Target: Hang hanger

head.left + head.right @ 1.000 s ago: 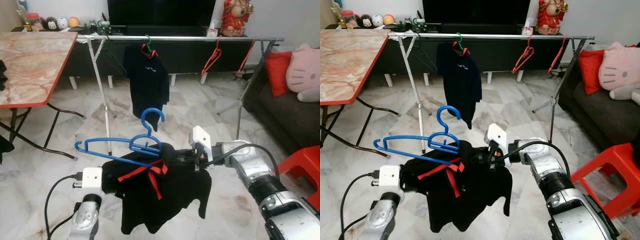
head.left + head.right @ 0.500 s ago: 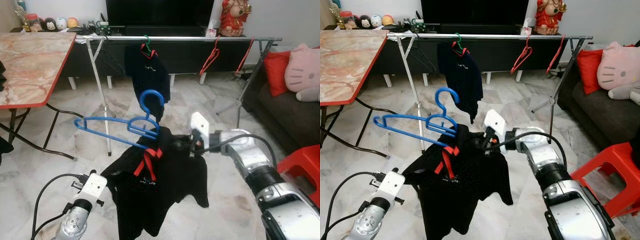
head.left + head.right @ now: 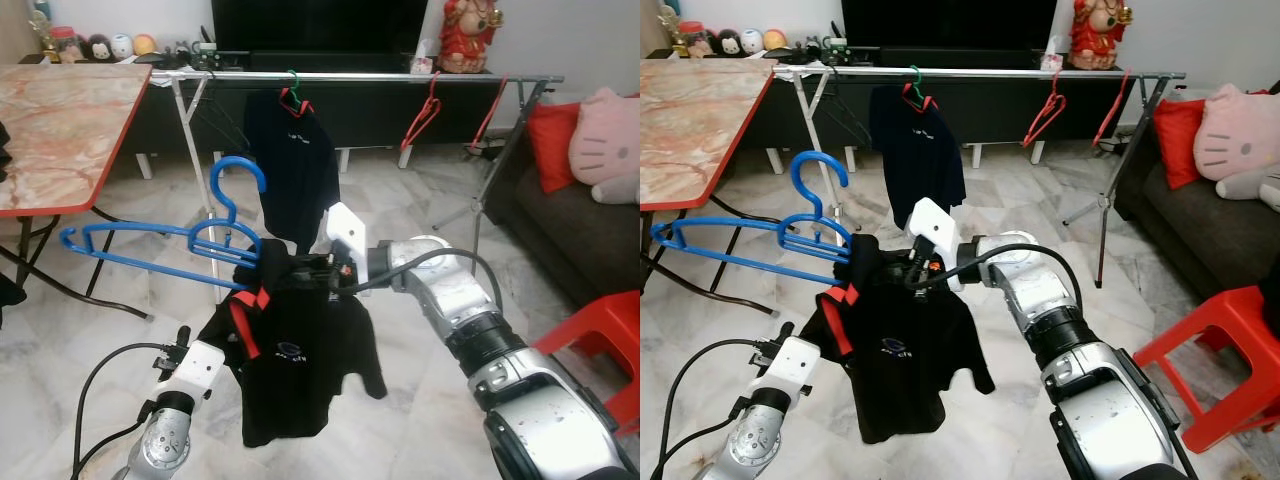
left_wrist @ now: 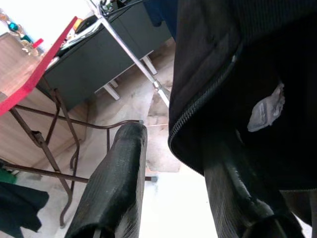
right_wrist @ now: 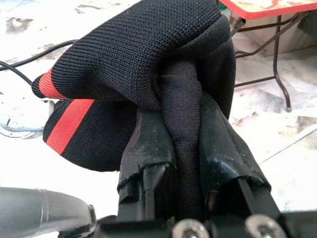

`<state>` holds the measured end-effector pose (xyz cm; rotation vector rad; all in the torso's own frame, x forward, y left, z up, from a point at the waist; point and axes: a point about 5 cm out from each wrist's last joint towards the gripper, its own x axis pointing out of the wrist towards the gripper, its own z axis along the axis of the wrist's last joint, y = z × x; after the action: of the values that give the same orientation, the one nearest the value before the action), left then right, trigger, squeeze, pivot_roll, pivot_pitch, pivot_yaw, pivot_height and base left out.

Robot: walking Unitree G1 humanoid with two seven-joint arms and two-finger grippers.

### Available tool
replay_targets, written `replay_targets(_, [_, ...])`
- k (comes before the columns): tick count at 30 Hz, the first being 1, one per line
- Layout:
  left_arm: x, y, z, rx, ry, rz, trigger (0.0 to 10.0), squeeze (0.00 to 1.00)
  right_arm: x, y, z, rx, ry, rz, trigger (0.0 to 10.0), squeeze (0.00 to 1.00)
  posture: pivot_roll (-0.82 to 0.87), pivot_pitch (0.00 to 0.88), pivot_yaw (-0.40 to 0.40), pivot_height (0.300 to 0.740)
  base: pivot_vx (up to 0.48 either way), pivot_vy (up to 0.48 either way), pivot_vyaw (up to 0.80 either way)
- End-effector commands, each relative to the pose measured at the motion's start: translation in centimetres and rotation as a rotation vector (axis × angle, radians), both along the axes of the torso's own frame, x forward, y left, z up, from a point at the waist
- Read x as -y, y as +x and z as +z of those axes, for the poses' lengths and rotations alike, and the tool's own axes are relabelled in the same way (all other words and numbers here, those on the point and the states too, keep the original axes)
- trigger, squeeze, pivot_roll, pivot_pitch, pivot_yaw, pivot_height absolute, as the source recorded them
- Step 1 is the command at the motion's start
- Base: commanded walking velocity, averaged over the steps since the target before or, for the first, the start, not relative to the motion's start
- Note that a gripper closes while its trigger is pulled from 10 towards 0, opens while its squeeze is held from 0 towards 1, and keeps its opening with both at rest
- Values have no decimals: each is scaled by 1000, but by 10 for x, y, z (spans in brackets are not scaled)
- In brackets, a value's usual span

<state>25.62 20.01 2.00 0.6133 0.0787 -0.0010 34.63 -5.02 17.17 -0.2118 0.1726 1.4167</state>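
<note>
— Right wrist view: is the right gripper (image 5: 183, 163) clamped?
— Yes, pinching the black shirt (image 3: 300, 350) at its collar, beside the blue hanger (image 3: 160, 245). Left gripper (image 4: 173, 198) spread at the shirt's side.
— Room to the rail (image 3: 360, 76)?
— Bare floor between. Shirt's logo unreadable.

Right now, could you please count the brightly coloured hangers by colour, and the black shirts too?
Blue hanger: 1
Green hanger: 1
Red hangers: 2
Black shirts: 2
Total: 6
</note>
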Motion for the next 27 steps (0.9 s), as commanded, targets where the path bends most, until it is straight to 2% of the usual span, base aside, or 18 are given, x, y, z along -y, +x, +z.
replay_targets(1, [4,2,3,25,11,-18,10000,0,-5,1,13,41,14,8,0,0,-115,0,-77,740,0,0,0])
replay_targets(2, [5,2,2,24,14,-16,10000,0,-15,0,14,29,22,15,0,0,-111,0,-82,740,0,0,0])
replay_targets(5, [6,1,3,35,6,-7,10000,0,-25,1,13,14,18,6,0,0,-109,0,-87,740,0,0,0])
replay_targets(10, [10,2,7,83,14,-5,10000,0,-30,5,12,-2,19,-45,0,0,-109,0,-87,740,0,0,0])
replay_targets(13, [13,1,7,102,66,-27,10000,0,-33,9,13,-8,17,-82,0,0,-111,0,-89,740,0,0,0])
replay_targets(19, [10,-1,6,130,115,-2,10000,0,-37,12,13,-23,22,-114,0,0,-110,0,-91,740,0,0,0])
replay_targets(23, [10,-1,7,132,118,-1,10000,0,-37,12,13,-23,22,-116,0,0,-110,0,-91,740,0,0,0])
replay_targets(27, [16,-5,4,141,140,-48,10000,0,-42,13,14,-39,35,-122,0,0,-107,0,-93,740,0,0,0])
